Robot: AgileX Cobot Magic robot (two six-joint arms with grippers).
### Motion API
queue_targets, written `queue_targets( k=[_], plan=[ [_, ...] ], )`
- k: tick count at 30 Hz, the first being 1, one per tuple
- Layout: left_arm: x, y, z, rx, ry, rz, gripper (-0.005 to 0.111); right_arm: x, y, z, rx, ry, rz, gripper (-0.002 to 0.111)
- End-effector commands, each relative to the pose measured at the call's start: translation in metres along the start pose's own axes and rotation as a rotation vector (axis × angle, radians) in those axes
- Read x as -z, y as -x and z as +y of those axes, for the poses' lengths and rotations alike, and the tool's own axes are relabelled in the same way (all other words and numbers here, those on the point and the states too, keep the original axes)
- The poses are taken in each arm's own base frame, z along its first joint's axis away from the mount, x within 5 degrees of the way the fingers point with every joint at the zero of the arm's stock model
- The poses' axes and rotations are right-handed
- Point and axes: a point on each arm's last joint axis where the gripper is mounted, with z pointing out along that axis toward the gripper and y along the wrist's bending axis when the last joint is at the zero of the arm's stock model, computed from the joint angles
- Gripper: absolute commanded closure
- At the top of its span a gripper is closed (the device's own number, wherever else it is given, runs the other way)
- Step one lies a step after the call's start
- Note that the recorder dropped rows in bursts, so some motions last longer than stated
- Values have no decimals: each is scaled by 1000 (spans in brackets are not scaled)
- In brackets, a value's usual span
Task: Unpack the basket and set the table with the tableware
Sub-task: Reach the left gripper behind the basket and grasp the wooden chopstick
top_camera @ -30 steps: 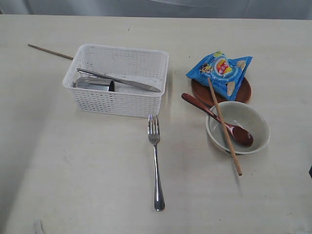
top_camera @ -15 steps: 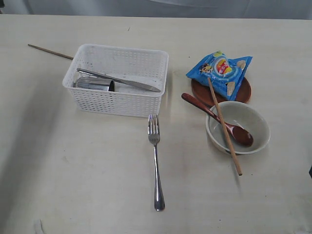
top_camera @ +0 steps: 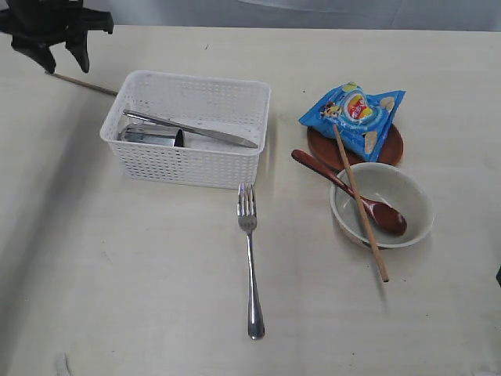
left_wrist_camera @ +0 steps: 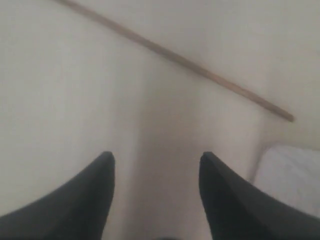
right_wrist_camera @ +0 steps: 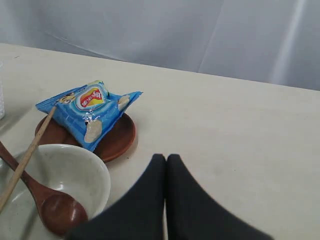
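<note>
Basket [top_camera: 196, 81] holding knife [top_camera: 196, 131], left gripper [top_camera: 66, 63] spread

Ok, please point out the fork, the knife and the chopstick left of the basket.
fork [top_camera: 249, 258], exterior view, middle of its handle.
knife [top_camera: 191, 129], exterior view, middle of its length.
chopstick [left_wrist_camera: 175, 58], left wrist view, middle of the stick.

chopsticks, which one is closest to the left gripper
The chopstick lying flat on the table beside the basket, by the left gripper; the other chopstick leans across the bowl.

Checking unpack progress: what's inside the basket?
A steel knife lies diagonally over a steel cup on its side. The basket's near wall hides part of the floor, so anything small there is unseen.
</note>
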Motion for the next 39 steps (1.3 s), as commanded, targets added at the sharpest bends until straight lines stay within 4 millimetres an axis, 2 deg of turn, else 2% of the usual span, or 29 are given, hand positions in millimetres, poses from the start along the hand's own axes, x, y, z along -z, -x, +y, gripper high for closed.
queue_targets(
  k=[1,4,8,10,13,20,22,26,31,34,39],
  plan=[
    [-42,14,9,290,21,29,52,0,-1,0,6,-7,-3,109],
    [-64,20,2,375,-58,-6,50,0,-1,0,6,-7,-3,109],
    [-83,27,-13,501,-235,-32,50,0,-1,0,6,-7,-3,109],
    [-90,30,-15,539,-267,-49,50,0,-1,0,6,-7,-3,109],
    [-98,30,-11,571,-232,-56,50,0,-1,0,6,-7,-3,109],
    [-115,24,-3,527,-125,-21,51,0,-1,0,4,-6,-3,109],
    [-123,20,-2,522,-107,11,57,0,0,0,-10,-2,-4,109],
    [-136,15,-2,525,-90,53,78,0,0,1,-56,13,-7,109],
    [-139,14,-1,475,-81,57,105,0,0,2,-70,18,-8,109],
    [-139,12,3,415,-39,66,107,0,0,2,-70,18,-8,109],
    [-138,5,18,303,137,118,107,0,0,2,-70,18,-8,109]
  ],
)
